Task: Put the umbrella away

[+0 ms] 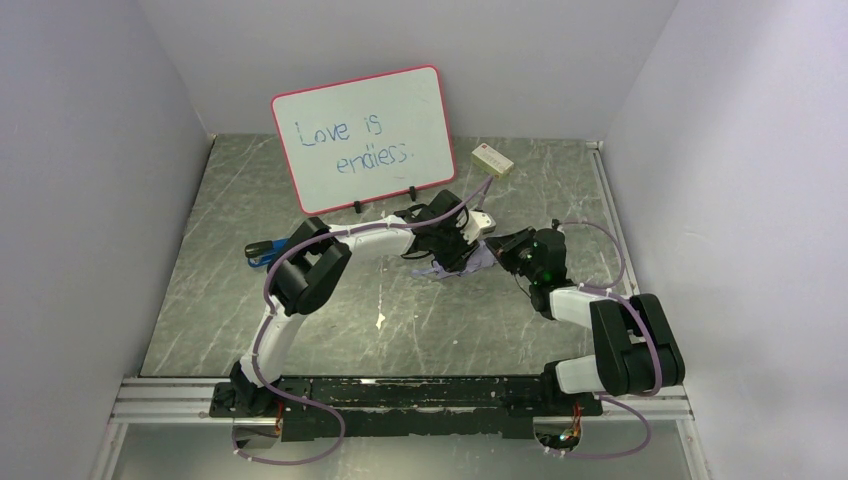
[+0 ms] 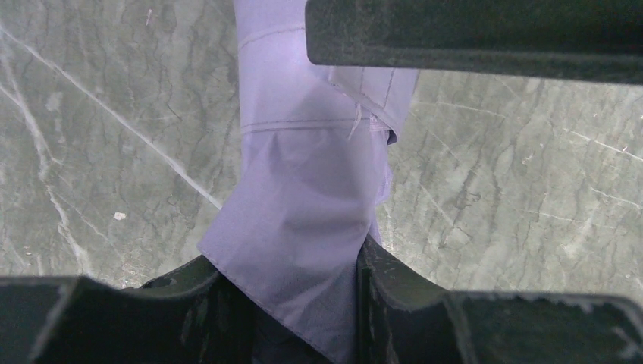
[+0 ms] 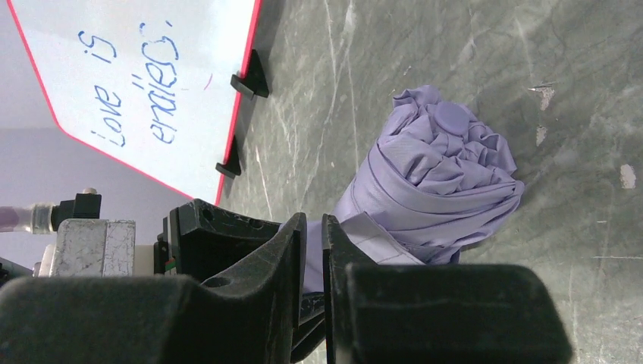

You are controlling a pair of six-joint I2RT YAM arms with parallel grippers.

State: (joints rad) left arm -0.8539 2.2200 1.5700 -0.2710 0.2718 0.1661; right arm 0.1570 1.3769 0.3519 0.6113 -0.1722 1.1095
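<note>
Tension matters: my right pincer (image 3: pixel 312 227), nearly closed on the strap (image 3: pixel 371 231) of the pale lavender fabric folding umbrella (image 3: pixel 440 167), should pull snug while my left pincer (image 2: pixel 292 273) clamps its cloth.

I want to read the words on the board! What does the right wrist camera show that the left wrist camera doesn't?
Only the right wrist view shows the whiteboard, reading "Love is endless," and the umbrella's bunched-up end with its round cap. Only the left wrist view shows a flat, stitched piece of fabric up close. Both show lavender umbrella cloth, black fingers and the marbled table.
</note>
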